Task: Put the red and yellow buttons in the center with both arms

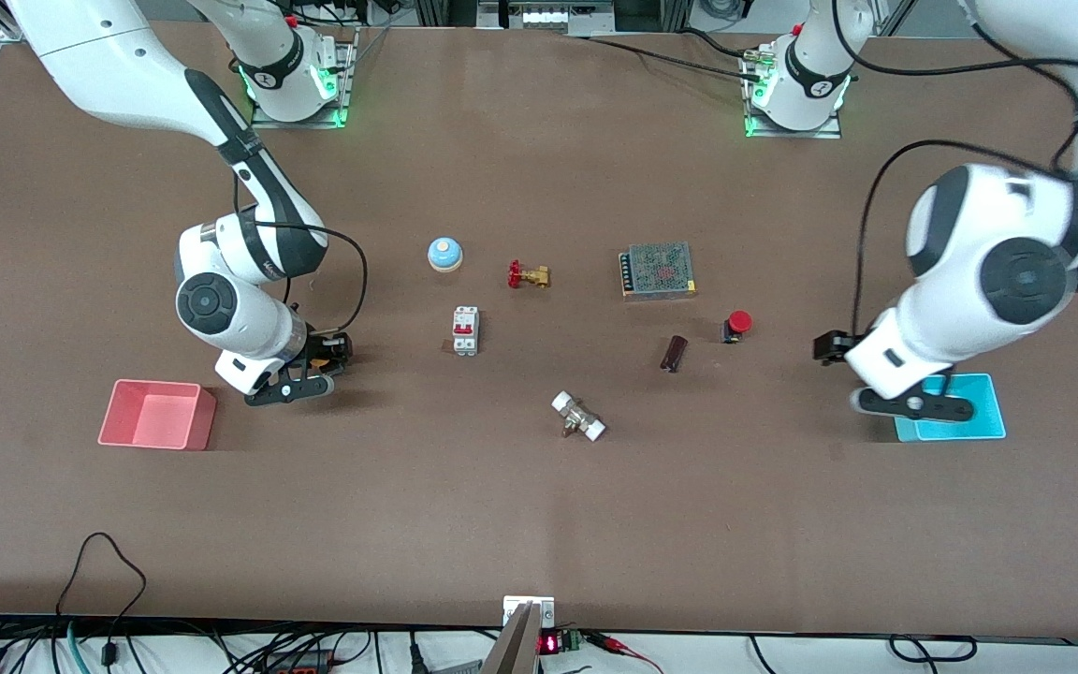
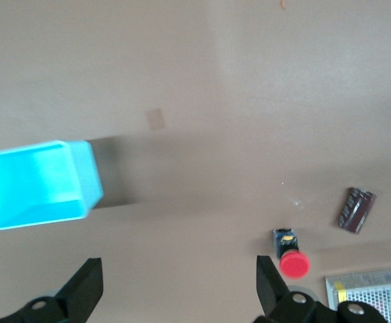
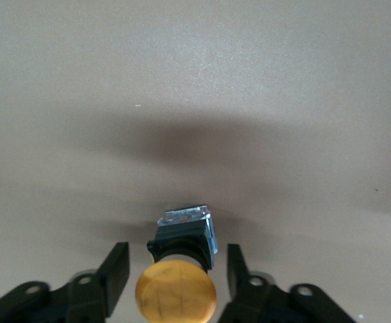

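Observation:
The yellow button (image 3: 175,291), black body with an orange-yellow cap, sits between the fingers of my right gripper (image 3: 177,276). The fingers stand on either side of it with small gaps, so the gripper is open. In the front view this gripper (image 1: 322,361) is low at the table beside the pink tray, and only a bit of the button (image 1: 319,352) shows. The red button (image 1: 737,324) rests on the table toward the left arm's end. My left gripper (image 1: 913,404) is wide open and empty, up over the edge of the cyan tray; in its wrist view (image 2: 180,289) the red button (image 2: 293,262) lies just past one finger.
A pink tray (image 1: 202,417) and a cyan tray (image 1: 979,412) sit at the two ends. In the middle lie a pale-blue dome (image 1: 444,253), a brass valve (image 1: 528,275), a white breaker (image 1: 465,330), a mesh-topped box (image 1: 658,270), a dark brown cylinder (image 1: 674,353) and a white-ended fitting (image 1: 578,417).

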You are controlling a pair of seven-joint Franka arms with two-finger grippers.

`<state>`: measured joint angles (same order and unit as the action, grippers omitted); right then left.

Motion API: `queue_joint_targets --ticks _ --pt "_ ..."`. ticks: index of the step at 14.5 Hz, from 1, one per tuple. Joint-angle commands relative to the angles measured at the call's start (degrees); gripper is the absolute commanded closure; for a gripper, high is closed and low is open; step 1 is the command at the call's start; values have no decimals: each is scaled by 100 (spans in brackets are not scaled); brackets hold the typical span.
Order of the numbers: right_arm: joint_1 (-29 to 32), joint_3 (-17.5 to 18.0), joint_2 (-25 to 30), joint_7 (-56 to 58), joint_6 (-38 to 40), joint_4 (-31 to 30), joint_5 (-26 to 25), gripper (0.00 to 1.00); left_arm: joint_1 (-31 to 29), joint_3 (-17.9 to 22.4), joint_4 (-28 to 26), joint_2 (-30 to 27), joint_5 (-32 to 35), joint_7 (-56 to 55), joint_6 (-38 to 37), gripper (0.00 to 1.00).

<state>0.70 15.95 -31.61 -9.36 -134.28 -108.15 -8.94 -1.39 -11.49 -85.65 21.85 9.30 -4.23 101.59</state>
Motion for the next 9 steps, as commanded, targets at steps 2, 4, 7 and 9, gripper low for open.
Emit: queue_joint_targets --ticks 2,4,7,9 --pt "44 5 84 -49 50 240 -11 0 34 -90 358 -556 -120 203 -710 0" --pt "132 5 373 -57 261 320 137 0 -10 -90 -316 -1092 -384 230 -536 0" --pt "404 -21 979 13 813 486 980 0 -63 -81 -1540 -1859 -420 370 246 0" --pt "571 -65 1410 101 1393 697 982 0 -80 -20 -1376 -1860 -420 458 125 0"
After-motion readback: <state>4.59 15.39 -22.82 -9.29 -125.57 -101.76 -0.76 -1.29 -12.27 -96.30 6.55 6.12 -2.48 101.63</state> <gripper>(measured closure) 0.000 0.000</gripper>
